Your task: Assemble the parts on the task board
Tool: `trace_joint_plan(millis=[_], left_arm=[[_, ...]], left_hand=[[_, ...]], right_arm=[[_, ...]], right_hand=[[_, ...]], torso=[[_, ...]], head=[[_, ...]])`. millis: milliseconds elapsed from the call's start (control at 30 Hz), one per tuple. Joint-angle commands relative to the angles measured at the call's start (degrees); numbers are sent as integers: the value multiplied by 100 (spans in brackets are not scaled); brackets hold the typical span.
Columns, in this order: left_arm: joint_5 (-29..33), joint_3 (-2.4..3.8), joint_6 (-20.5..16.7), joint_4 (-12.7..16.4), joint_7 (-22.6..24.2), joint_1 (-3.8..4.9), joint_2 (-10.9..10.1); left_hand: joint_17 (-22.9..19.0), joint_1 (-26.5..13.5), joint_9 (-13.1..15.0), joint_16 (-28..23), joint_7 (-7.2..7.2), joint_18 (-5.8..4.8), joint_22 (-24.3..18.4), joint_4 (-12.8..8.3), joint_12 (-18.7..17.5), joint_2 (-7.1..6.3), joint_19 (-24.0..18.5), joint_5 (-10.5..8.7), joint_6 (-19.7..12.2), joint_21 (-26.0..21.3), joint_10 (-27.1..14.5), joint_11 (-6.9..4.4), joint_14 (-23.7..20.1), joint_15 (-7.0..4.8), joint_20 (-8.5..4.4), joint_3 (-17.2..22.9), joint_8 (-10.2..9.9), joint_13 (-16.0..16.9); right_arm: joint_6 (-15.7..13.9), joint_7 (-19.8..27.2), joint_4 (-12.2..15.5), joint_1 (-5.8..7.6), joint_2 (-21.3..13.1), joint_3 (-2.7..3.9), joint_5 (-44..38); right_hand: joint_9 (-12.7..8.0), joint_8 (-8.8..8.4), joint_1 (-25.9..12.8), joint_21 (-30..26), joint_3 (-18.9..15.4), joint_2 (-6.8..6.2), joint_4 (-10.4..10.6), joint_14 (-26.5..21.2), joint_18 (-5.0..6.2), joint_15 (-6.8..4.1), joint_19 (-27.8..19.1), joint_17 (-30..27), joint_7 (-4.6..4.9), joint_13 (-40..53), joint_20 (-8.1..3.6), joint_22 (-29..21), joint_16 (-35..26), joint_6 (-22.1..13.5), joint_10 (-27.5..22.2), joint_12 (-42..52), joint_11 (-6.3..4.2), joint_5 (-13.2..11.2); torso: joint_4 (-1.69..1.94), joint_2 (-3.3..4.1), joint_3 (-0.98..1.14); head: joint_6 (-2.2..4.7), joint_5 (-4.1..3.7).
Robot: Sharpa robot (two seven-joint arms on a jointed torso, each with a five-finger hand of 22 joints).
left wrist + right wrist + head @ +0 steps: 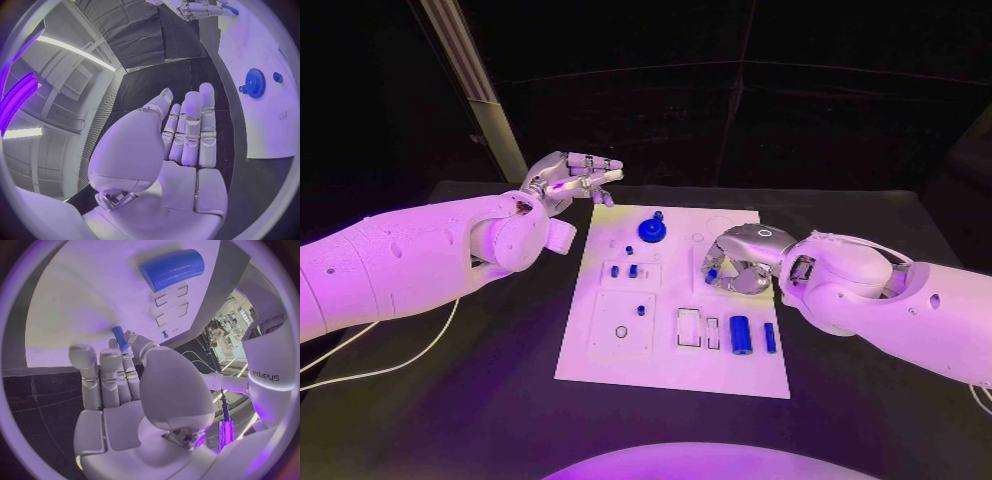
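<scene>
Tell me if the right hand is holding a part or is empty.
Holding one. In the right wrist view the right hand pinches a small blue peg at its fingertips over the board; the head view shows blue inside that hand too.

Two white, rounded arms. Silver hands, left (571, 176) and right (738, 262), with segmented metal fingers (190, 131). Thin white cables trailing under the left arm (dark "sharpa" lettering on the right arm's white shell).

Pretty dark room overall, black backdrop behind a black surface (473, 400) with everything washed in purple light. A pale metal post (476, 85) leans up at the back left. The left wrist view catches a ceiling with bright strip lights (75, 51) and a vent (76, 80).
</scene>
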Motion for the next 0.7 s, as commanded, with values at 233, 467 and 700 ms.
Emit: trace_joint_plan(millis=[233, 467, 700], left_arm=[[21, 4, 85, -10, 3, 9, 12], [21, 3, 91, -23, -16, 9, 13], [21, 3, 89, -23, -21, 9, 3]], left_hand=[[-6, -27, -8, -35, 24, 74, -10, 8, 8, 29, 39, 25, 2, -32, -4, 25, -7, 1, 10, 28, -5, -8], [-16, -23, -6, -37, 25, 75, -18, 0, 19, 31, 41, 25, 0, -41, -8, 27, -10, 4, 13, 38, 4, -9], [-16, -23, -6, -37, 25, 75, -18, 0, 19, 31, 41, 25, 0, -41, -8, 27, -10, 4, 13, 38, 4, -9]], right_arm=[[6, -47, -71, 10, 77, 4, -151], [-227, -54, -77, 10, 98, 3, -197], [-542, -1, 139, 9, -58, 5, -23]], right_hand=[[25, 90, 294, 230, 414, 157, -183, 91, -115, -45, 140, 239, -24, 15, -65, 335, 241, 279, 334, 10, -72, -261], [24, 100, 328, 346, 569, 174, -242, 101, -142, -50, 186, 343, -22, 23, -75, 504, 348, 359, 441, -30, -78, -304], [25, 106, 329, 432, 615, 170, -265, 120, -163, -55, 232, 449, -26, 31, -84, 642, 445, 394, 490, -43, -87, -342]], torso=[[-3, -5, 5], [0, -8, 1], [-9, -10, 5]], head=[[-22, -3], [-18, -13], [-9, 0]])
